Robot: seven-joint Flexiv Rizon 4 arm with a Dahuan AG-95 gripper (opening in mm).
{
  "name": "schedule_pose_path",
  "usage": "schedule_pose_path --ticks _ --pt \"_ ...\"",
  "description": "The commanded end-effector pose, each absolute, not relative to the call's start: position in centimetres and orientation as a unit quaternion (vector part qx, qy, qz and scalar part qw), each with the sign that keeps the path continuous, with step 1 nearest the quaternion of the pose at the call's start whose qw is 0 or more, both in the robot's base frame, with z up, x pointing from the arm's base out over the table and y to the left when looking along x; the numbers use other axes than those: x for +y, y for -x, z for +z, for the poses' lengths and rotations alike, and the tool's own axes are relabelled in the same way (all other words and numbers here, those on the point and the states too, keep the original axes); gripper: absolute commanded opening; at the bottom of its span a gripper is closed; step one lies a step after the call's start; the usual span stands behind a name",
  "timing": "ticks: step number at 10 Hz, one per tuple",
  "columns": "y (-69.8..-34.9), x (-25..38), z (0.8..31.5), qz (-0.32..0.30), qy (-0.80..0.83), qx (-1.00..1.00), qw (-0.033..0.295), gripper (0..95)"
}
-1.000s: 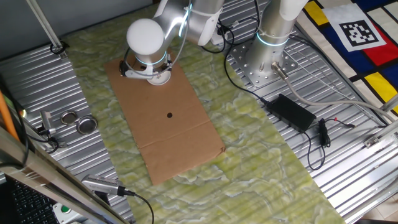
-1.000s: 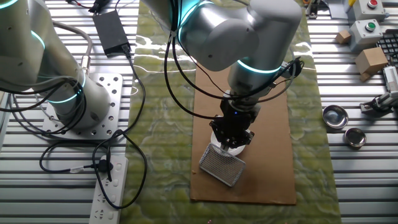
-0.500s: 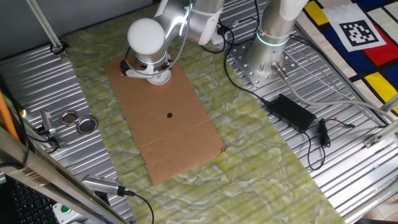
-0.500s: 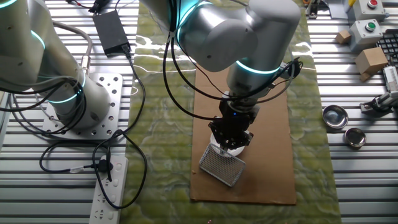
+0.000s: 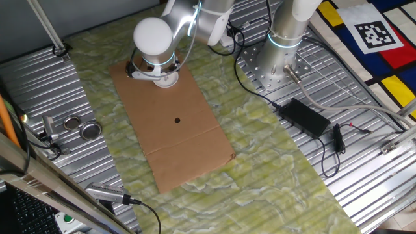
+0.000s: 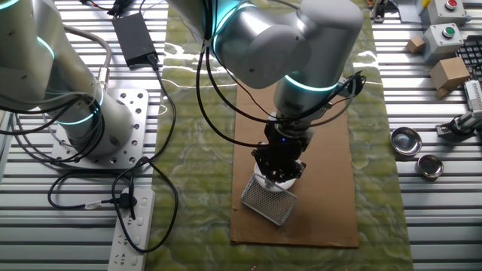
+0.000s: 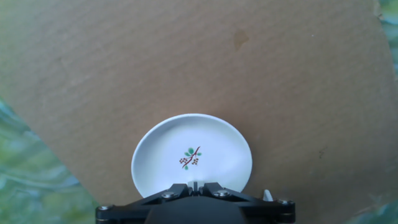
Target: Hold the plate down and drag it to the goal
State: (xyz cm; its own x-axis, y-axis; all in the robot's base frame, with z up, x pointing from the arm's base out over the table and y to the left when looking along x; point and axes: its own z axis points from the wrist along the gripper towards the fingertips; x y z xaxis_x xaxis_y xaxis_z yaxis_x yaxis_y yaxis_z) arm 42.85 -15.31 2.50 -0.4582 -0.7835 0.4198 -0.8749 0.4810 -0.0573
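Note:
The plate point(image 7: 191, 158) is a small white round dish with a tiny sprig mark at its centre. It lies on the brown cardboard sheet point(image 7: 155, 62) near one end. My gripper point(image 7: 196, 185) is shut, its fingertips together, and stands right over the plate's near rim. In one fixed view the gripper point(image 5: 156, 73) covers most of the plate point(image 5: 168, 80). In the other fixed view the gripper point(image 6: 279, 169) hides all but a white edge of the plate point(image 6: 277, 181). Whether the fingertips touch the plate, I cannot tell.
A dark dot point(image 5: 177, 119) marks the middle of the cardboard; it does not show in the hand view point(image 7: 240, 39). A metal mesh piece point(image 6: 269, 199) lies beside the plate. Two metal tins point(image 5: 82, 126) sit on the ribbed tabletop. A power brick point(image 5: 305, 116) and cables lie by the arm base.
The gripper has shifted very slightly over the plate. The plate stays at about the same spot on the cardboard.

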Motion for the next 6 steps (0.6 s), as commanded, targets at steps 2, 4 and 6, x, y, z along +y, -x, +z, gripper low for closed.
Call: schedule_pose_path --ticks 2,4,6 --pt "-42.83 -15.41 2.44 0.134 -0.494 -0.842 0.171 0.0" --pt "-42.82 -15.44 2.37 0.135 -0.495 -0.841 0.172 0.0" --pt "-42.80 -15.46 2.26 0.139 -0.497 -0.838 0.176 0.0"
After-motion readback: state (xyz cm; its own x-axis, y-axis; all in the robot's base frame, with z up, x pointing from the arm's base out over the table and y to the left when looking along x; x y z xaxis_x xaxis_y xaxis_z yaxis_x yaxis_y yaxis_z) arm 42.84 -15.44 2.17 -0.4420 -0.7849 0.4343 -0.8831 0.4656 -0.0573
